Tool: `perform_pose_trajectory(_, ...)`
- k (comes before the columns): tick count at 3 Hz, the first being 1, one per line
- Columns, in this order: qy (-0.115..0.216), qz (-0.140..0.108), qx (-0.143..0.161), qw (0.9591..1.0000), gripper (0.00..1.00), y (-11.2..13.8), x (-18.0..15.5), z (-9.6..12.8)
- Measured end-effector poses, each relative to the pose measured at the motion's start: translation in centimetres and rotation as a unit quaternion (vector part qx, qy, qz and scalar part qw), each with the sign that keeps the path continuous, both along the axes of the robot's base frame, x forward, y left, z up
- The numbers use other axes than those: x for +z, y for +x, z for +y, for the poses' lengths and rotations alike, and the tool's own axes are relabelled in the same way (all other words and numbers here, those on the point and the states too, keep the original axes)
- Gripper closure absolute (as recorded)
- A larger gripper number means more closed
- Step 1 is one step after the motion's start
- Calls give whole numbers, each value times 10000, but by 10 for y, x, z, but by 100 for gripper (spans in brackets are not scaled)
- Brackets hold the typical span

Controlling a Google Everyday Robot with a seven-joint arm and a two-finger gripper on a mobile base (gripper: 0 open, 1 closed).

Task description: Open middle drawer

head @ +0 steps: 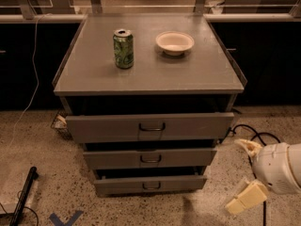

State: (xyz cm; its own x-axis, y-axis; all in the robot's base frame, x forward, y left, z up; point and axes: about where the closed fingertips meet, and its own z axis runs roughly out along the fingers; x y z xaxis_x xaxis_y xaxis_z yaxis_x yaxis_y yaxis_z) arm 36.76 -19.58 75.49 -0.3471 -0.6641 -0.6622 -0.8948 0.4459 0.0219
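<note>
The grey metal cabinet has three drawers, each pulled out a little. The middle drawer (188, 157) is the second front, with a small dark loop handle (150, 159). The wider top drawer front (108, 127) sticks out further above it, and the slimmest front (117, 185) is below it. My gripper (233, 175) is low at the right, beside the cabinet's lower right corner and apart from the drawers. Its two cream fingers (248, 197) are spread wide with nothing between them.
A green can (123, 48) and a small white bowl (174, 42) stand on the cabinet top (207, 74). A black cable (256, 135) lies on the speckled floor at the right. A black rod (22, 197) lies at the lower left, next to blue floor tape (66, 219).
</note>
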Motion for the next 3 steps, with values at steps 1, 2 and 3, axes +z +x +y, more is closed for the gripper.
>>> perform_pose_trajectory(1,-329,102,-344,9988,0,12,-44,-2)
perform_pose_trajectory(2,-607,-10,-505,9969,0,33,-64,-8)
perform_pose_trajectory(3,-731,-148,-318,9967,0,68,-92,5)
